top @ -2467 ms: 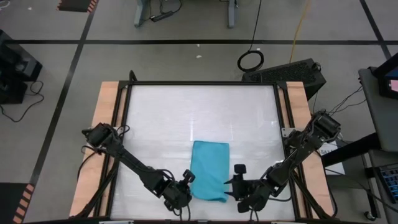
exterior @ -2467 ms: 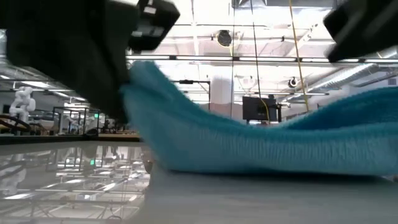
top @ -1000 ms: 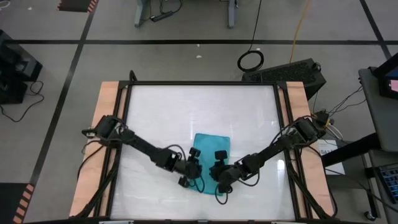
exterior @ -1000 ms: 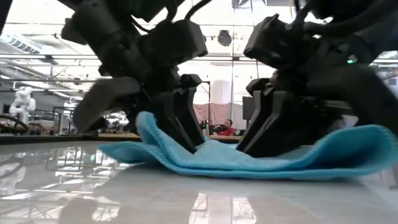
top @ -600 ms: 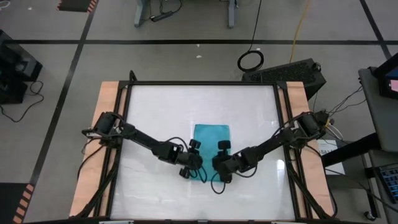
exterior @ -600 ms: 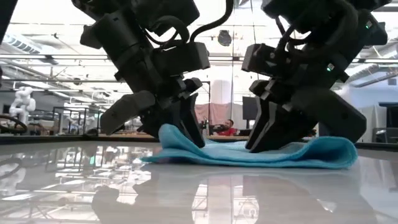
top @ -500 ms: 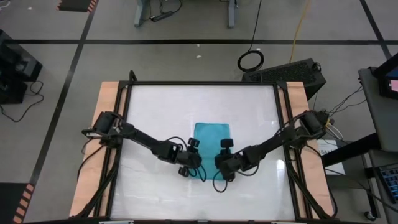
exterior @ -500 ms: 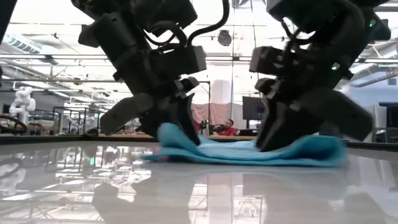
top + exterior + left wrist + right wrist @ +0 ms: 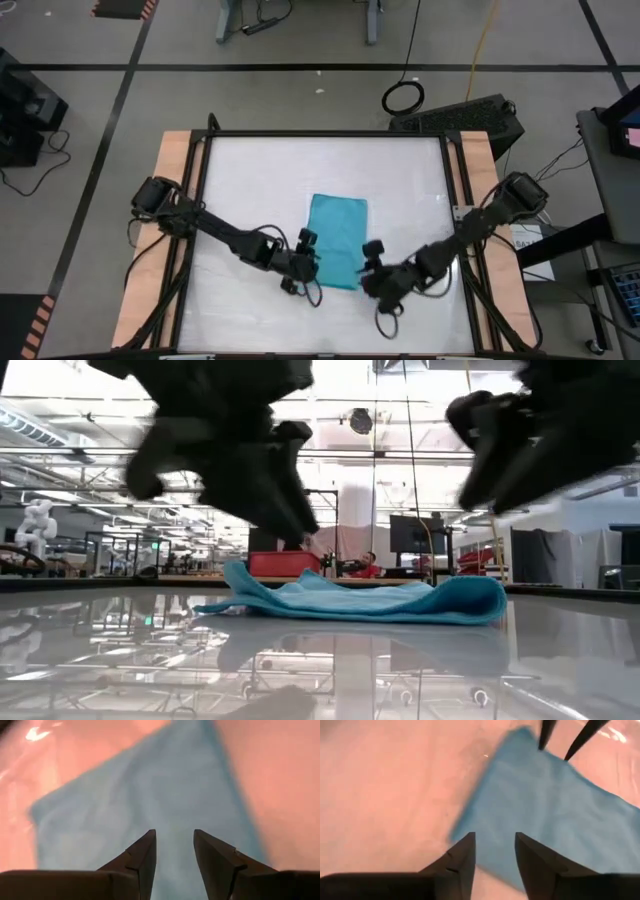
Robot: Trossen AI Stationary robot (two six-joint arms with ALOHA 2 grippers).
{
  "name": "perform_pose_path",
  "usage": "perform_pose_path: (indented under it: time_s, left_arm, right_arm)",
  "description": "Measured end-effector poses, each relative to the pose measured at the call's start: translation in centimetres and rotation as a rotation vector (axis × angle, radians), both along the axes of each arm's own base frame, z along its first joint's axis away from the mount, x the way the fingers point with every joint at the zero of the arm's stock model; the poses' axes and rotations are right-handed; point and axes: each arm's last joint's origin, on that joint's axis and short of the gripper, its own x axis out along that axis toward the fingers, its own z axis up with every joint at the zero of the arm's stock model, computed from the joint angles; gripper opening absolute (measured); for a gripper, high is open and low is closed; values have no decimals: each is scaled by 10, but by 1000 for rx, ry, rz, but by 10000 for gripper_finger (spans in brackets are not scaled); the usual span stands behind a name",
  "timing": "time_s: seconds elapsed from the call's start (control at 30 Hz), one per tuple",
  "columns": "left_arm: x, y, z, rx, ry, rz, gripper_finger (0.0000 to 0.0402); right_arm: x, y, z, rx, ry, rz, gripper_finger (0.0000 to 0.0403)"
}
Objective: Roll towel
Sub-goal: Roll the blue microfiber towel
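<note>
The turquoise towel point(image 9: 337, 240) lies flat near the middle of the white table point(image 9: 260, 170), with its long side running from near to far. In the low view the towel point(image 9: 350, 600) shows stacked layers, with one corner raised at the left and a rounded fold at the right. My left gripper point(image 9: 316, 262) hangs open just above the towel's near left part point(image 9: 150, 795). My right gripper point(image 9: 363, 272) hangs open over the near right edge point(image 9: 555, 805). Nothing is between either pair of fingers point(image 9: 175, 845) point(image 9: 495, 847).
Wooden strips point(image 9: 170, 200) and a black frame border the table on its left and right sides. Bare table surface lies on every side of the towel. The left gripper's fingertips point(image 9: 547, 735) show beyond the towel in the right wrist view.
Both grippers stood with their fingertips on the towel's near part and pushed it a little toward the far edge. They have since risen clear of it and drawn back toward the near edge, the right one also toward the table's right. The towel lies still, folded.
</note>
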Motion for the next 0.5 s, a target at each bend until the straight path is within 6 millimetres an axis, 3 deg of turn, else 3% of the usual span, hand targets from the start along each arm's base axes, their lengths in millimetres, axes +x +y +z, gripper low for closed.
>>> perform_pose_path:
  time_s: [0.13,0.27,0.4,0.5]
  left_arm:
    - [-9,-16,-11,-4,75,-99,140]
    - [-13,-33,-7,-19,49,-186,164]
    - [-17,-36,-8,34,58,-188,210]
    - [-15,-33,-12,56,67,-167,243]
  right_arm:
    - [-7,23,-20,-83,-7,38,182]
    - [-10,37,-38,-149,-15,71,229]
    - [-6,43,-53,-232,-23,75,239]
    - [1,44,-56,-276,-26,74,226]
